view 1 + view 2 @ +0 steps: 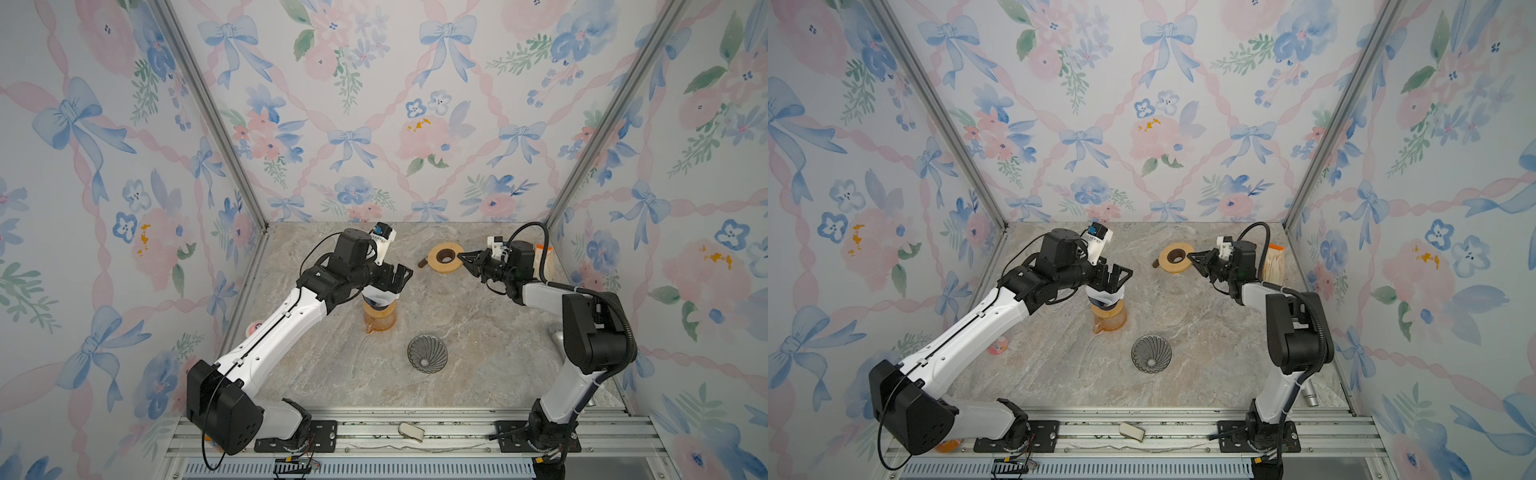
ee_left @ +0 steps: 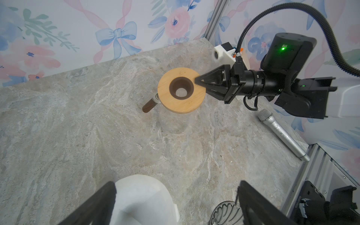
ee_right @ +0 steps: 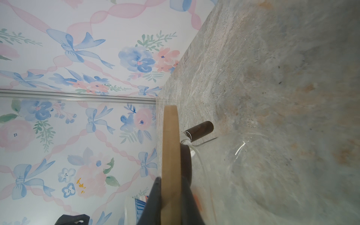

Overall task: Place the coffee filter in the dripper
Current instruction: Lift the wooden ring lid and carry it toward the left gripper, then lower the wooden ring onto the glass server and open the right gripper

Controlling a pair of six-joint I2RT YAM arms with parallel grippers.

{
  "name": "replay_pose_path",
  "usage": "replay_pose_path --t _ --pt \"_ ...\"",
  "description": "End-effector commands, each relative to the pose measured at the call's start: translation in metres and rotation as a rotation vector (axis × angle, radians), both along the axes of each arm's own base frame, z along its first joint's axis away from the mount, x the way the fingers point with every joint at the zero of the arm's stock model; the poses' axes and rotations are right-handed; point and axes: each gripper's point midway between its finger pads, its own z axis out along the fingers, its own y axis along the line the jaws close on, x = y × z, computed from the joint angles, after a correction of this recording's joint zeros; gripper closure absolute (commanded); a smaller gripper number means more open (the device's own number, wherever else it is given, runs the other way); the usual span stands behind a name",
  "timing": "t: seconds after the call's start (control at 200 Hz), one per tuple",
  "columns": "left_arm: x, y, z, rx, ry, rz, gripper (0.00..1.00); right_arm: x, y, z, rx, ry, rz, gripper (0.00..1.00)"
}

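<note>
Setting: marble tabletop in a booth papered with bows and flowers.
Filter: the white paper filter sits in the mouth of an orange jug, left of centre.
Left arm: the left gripper hovers over the jug with its fingers spread wide either side of the filter, pinching nothing.
Right arm: the right gripper is pinching the rim of a wooden ring topping a clear glass pot at the back.
Dripper: the ribbed glass dripper stands empty toward the front, apart from the jug.
Step in hand: probably taking hold of the filter.
Doing it well: close softly on one paper wall near its upper edge, lift straight clear of the jug, centre it point-down over the dripper, and release only once it is seated.
Risk: thin paper may crumple or cling to a finger.
</note>
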Motion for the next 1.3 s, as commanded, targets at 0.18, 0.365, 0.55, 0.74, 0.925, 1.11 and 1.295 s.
replay_pose_path --t 0.18,0.365,0.55,0.74,0.925,1.11,1.295 --pt "-0.002 0.0 0.0 -0.006 -0.004 -0.012 0.02 -0.006 -0.01 -0.005 0.006 -0.01 -0.005 0.9" --pt "-0.003 0.0 0.002 -0.015 -0.002 -0.012 0.02 -0.008 -0.012 -0.01 0.006 -0.001 -0.017 0.87" --pt "-0.006 0.003 0.004 -0.019 -0.007 -0.005 0.02 -0.008 -0.016 -0.017 0.005 0.012 -0.031 0.82" --pt "-0.006 0.002 0.003 -0.02 -0.001 -0.007 0.02 -0.008 -0.016 -0.02 0.011 0.021 -0.03 0.77" --pt "-0.005 0.001 0.003 -0.018 -0.001 -0.01 0.02 -0.01 -0.016 -0.022 0.002 0.028 -0.026 0.74" --pt "-0.005 0.001 0.002 -0.018 -0.001 -0.01 0.02 -0.011 -0.018 -0.023 -0.018 0.032 -0.029 0.72" --pt "-0.005 0.001 0.002 -0.017 -0.001 -0.011 0.02 -0.01 -0.023 -0.022 -0.045 0.031 -0.043 0.69"
